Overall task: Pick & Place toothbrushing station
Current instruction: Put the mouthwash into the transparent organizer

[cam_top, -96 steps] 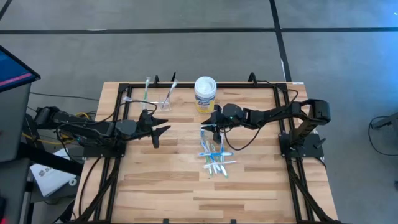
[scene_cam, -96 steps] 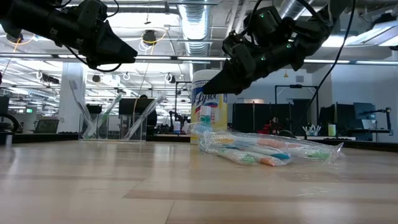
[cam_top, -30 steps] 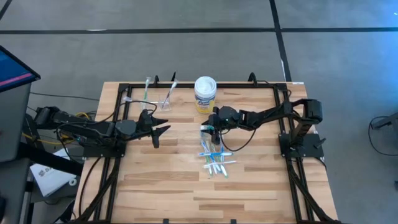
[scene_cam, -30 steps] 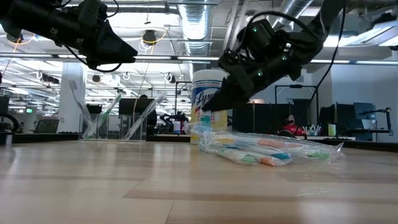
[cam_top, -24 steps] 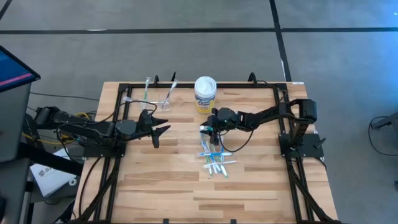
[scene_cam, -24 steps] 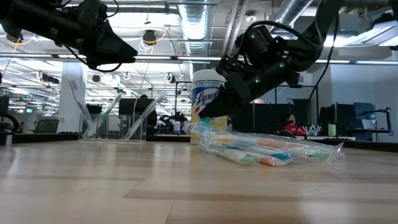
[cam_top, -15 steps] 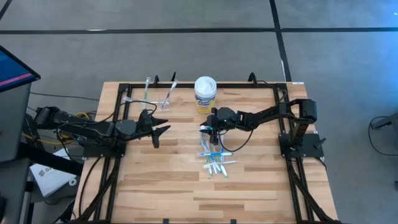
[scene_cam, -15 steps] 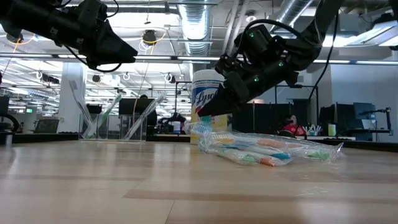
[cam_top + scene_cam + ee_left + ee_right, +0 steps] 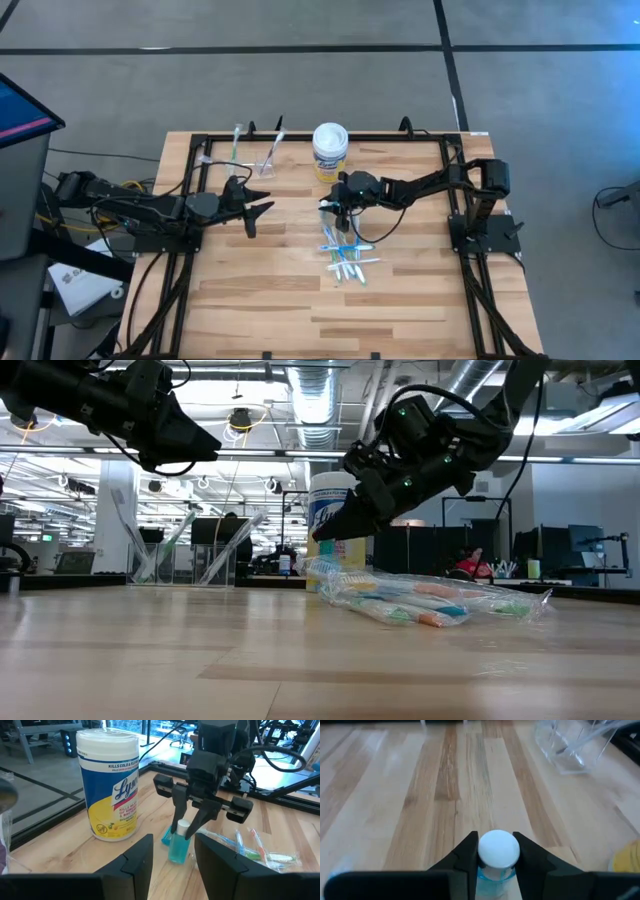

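My right gripper (image 9: 186, 831) has its fingers (image 9: 467, 851) pressed against both sides of the white cap of a toothpaste tube (image 9: 178, 848), just beside the tub (image 9: 108, 784) on its table-centre side. The hold is on the cap alone; the teal body hangs below my fingertips, its foot at or just above the wood, I cannot tell which.

That is where I judge the trouble lies. The cap is round and smooth, and my grip takes only a narrow band of it. If I lift fast or swing, the tube could pivot between my fingers, or slip out and fall onto the pile of toothbrushes (image 9: 345, 255) lying farther from the tub. A squeeze set off-centre could pop the cap sideways out of the grip.

The tub stands close enough that a careless turn of my wrist might knock it. The clear cup (image 9: 266, 163), already holding brushes, sits to the left of the tub, near my left gripper (image 9: 262, 208), which hovers there part-open and empty. A wide carry could crowd that arm, and a tilted tube might catch the cup's rim.
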